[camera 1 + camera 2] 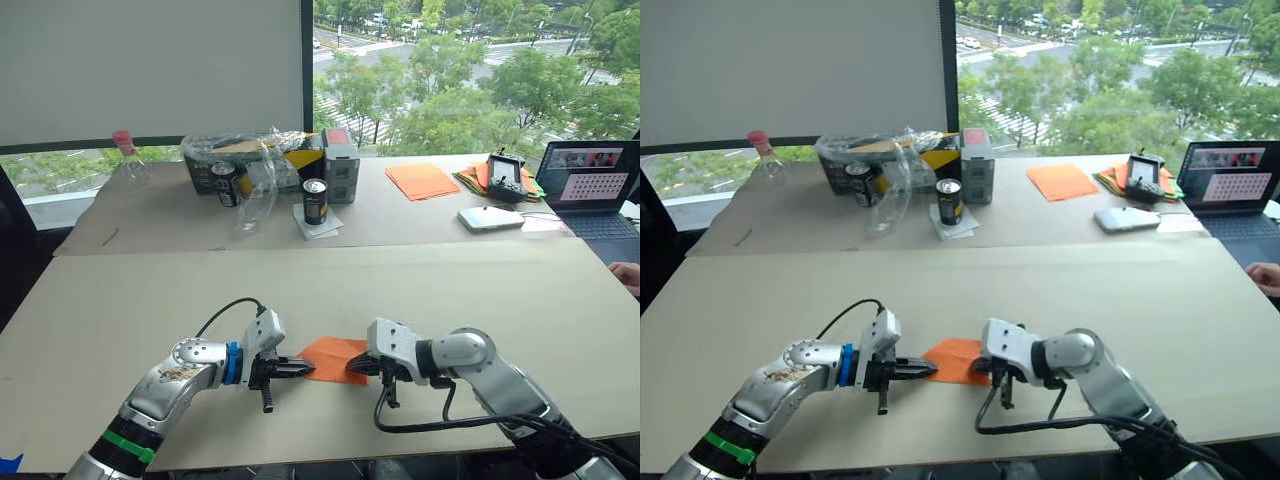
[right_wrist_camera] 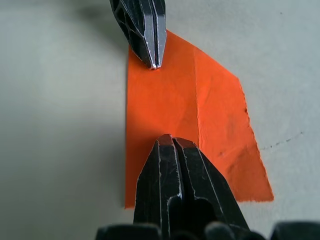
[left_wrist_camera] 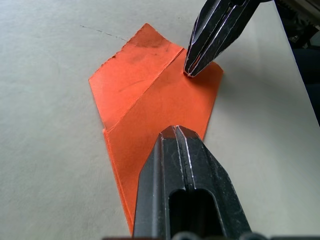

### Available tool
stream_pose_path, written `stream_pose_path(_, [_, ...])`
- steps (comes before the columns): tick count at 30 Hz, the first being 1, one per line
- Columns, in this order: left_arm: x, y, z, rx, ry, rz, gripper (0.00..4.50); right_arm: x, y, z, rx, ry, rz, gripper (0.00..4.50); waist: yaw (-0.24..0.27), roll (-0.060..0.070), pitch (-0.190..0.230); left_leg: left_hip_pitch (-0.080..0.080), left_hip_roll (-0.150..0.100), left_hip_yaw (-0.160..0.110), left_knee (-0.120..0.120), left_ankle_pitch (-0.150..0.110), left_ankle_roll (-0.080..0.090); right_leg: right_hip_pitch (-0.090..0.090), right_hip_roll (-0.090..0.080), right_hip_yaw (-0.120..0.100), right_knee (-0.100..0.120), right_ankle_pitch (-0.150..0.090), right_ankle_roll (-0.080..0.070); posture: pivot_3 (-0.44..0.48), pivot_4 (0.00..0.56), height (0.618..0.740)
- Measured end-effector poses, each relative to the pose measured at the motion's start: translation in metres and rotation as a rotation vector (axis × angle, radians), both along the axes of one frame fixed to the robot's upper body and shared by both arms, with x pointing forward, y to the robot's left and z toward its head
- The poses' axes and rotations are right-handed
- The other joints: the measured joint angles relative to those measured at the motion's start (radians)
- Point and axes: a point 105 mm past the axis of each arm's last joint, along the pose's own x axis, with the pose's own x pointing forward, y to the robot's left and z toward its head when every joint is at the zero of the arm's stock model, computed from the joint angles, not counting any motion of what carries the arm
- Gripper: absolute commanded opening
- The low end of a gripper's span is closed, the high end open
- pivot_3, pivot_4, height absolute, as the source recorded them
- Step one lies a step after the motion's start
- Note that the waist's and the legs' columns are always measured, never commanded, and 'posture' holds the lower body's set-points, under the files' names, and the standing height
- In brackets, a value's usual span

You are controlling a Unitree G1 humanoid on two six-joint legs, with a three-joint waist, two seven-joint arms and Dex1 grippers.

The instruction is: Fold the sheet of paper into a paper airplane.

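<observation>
One sheet of paper [image 3: 155, 100] lies flat on the near table [image 1: 480, 290], partly folded: a flap is turned over along a slanted crease, yet it is no pointed wedge, so I judge most of the airplane folds are left. The two tools meet over it, the left tool [image 1: 300, 369] at its left edge and the right tool [image 1: 360, 367] at its right edge, each with its fingers pressed together and tips resting on the sheet rather than clamping it.
</observation>
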Motion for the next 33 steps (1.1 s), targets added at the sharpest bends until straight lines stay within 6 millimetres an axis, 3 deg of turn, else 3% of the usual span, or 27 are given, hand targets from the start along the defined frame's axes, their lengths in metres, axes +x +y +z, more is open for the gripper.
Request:
stream_pose_path(6, [0.0, -0.001, -0.001, -0.007, -0.006, -0.003, 0.0, 0.015, -0.026, 0.022, 0.096, 0.06, -0.213, 0.02, 0.001, 0.0, 0.0, 0.001, 0.001, 0.0, 0.0, 0.0, 0.0, 0.002, 0.0, 0.0, 0.0, 0.0, 0.0, 0.0, 0.15, 0.695])
stream_pose_path(9, [0.0, -0.002, -0.002, -0.013, -0.006, -0.001, 0.0, 0.021, -0.03, 0.025, 0.151, 0.11, -0.288, 0.92, 0.003, 0.0, 0.0, 0.003, 0.001, 0.0, 0.0, 0.0, 0.001, 0.004, 0.0, -0.001, -0.001, 0.0, 0.001, 0.0, 0.15, 0.695])
stream_pose_path(17, [0.0, -0.004, -0.002, -0.022, -0.003, 0.004, 0.0, 0.022, -0.023, 0.012, 0.233, 0.289, -0.371, 3.63, 0.005, 0.0, 0.0, 0.003, 0.001, 0.0, 0.0, -0.001, 0.001, 0.005, 0.0, -0.001, -0.001, 0.0, 0.001, 0.0, 0.15, 0.695])
stream_pose_path(31, [-0.002, -0.006, -0.003, -0.03, 0.0, 0.033, 0.0, 0.018, -0.008, 0.009, 0.342, 0.488, -0.369, 3.63, 0.004, 0.0, 0.0, 0.005, 0.002, 0.0, 0.0, -0.001, 0.001, 0.007, 0.0, -0.002, -0.002, -0.001, 0.001, 0.0, 0.15, 0.695])
stream_pose_path(33, [-0.002, -0.006, -0.003, -0.03, 0.0, 0.033, 0.0, 0.018, -0.007, 0.009, 0.342, 0.496, -0.369, 3.12, 0.004, 0.0, 0.0, 0.005, 0.002, 0.0, 0.0, -0.001, 0.002, 0.007, 0.0, -0.002, -0.002, -0.001, 0.001, 0.0, 0.15, 0.695])
